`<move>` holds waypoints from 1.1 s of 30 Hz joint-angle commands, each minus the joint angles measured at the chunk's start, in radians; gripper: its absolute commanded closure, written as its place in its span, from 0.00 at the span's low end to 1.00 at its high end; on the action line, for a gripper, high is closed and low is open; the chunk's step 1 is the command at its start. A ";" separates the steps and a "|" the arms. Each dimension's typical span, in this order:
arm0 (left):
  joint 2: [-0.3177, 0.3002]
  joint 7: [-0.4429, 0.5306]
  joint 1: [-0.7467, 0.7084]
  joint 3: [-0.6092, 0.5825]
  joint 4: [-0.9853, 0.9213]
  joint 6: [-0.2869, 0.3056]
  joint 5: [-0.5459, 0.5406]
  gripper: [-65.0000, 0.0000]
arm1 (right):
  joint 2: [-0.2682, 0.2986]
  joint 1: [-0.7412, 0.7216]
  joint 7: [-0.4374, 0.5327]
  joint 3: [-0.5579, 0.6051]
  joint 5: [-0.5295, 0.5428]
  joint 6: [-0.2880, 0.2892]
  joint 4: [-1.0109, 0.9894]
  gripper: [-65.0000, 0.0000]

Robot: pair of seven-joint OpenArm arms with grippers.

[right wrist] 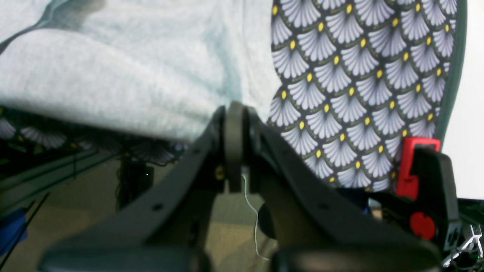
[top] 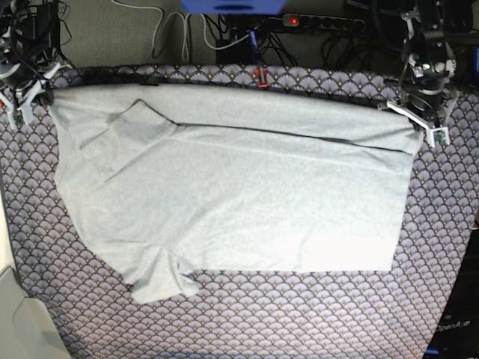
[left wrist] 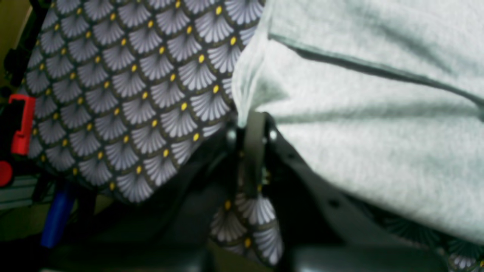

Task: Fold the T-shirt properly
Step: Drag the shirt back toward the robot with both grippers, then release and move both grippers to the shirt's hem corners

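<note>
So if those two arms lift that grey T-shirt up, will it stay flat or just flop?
Probably flop: the T-shirt already sags between the left gripper and right gripper, both shut on its far corners. It looks light and thin, folding over itself. On the patterned tablecloth it would likely drag and wrinkle, not slide.

Open tablecloth [top: 299,321] from 4 to 8 o'clock of T-shirt [top: 239,194]. Red clamp [top: 261,76] at 12; cables [top: 224,34] crowd beyond the far edge.
</note>
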State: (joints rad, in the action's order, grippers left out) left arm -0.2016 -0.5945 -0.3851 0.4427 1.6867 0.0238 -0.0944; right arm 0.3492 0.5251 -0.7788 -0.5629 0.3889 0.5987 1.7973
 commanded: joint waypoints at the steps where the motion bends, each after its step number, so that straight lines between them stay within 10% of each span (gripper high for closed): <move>1: -0.012 0.026 0.001 0.006 0.016 -0.011 0.008 0.99 | 0.018 0.002 0.012 -0.012 -0.001 0.002 0.016 1.00; 23: -0.008 0.020 -0.050 0.005 0.016 -0.011 0.008 0.99 | 0.018 0.002 0.011 -0.012 -0.003 0.002 0.009 1.00; 33: -0.009 -0.084 -0.039 0.011 0.031 -0.011 0.008 0.63 | 0.024 -0.010 -0.070 -0.019 -0.003 0.002 0.011 0.57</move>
State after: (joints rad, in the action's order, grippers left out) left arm -0.1993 -0.6998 -0.4263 0.4454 1.6970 0.0193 -0.0933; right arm 0.3538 0.5125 -0.8654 -0.5682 0.3794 0.5983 1.7935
